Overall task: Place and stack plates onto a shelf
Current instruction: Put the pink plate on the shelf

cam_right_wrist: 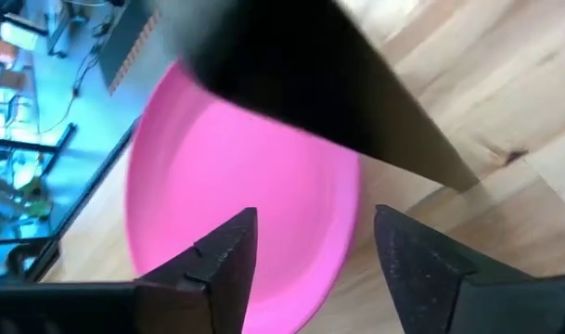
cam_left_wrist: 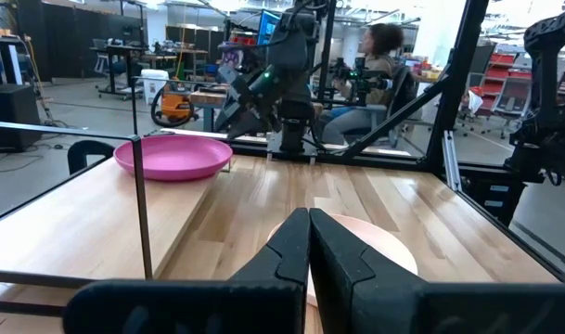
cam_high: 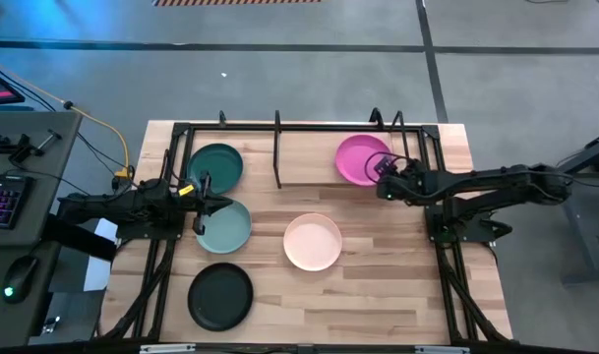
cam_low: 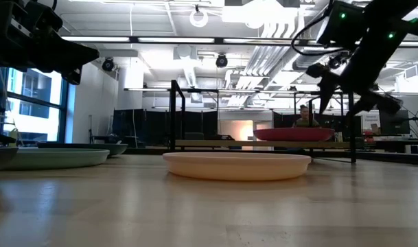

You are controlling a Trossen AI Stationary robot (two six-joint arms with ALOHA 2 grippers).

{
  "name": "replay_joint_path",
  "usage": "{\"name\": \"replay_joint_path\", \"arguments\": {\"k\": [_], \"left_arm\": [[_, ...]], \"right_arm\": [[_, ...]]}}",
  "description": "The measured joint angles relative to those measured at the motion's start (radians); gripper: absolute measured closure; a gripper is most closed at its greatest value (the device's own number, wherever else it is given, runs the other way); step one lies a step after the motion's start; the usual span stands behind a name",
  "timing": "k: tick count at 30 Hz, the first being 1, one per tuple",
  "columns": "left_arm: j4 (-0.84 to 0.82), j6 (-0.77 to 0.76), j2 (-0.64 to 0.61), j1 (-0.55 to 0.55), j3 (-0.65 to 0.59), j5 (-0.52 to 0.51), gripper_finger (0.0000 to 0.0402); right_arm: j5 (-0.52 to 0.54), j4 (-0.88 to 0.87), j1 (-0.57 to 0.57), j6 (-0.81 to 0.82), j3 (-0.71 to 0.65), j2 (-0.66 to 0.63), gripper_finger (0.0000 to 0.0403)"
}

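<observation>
The magenta plate (cam_high: pixel 362 159) is seen resting on the shelf (cam_high: pixel 309 157) at its right end, with the right tool (cam_high: pixel 383 169) held open just above its rim. The left tool (cam_high: pixel 203 200) is kept closed and empty between the dark teal plate (cam_high: pixel 215 165) and sage green plate (cam_high: pixel 224 226) on the tabletop (cam_high: pixel 378 285)

A robotics lab or workshop. Across the top of the low view run exposed ceiling pipes (cam_low: pixel 277 27) and strip lights, above an open hall. The left wrist view shows workbenches, red parts bins (cam_left_wrist: pixel 494 70) at upper right, and a seated person (cam_left_wrist: pixel 375 65). A backlit keyboard (cam_high: pixel 2 197) sits at the high view's left edge.
</observation>
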Motion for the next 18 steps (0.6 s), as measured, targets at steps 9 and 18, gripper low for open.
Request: {"name": "replay_joint_path", "arguments": {"k": [9,18], "left_arm": [[0.000,0.000,0.000,0.000,0.000,0.000,0.0401],[0.000,0.000,0.000,0.000,0.000,0.000,0.0401]], "right_arm": [[-0.112,0.247,0.044,-0.375,0.000,-0.073,0.0204],[-0.178,0.414,0.160,-0.446,0.000,0.065,0.0358]]}}
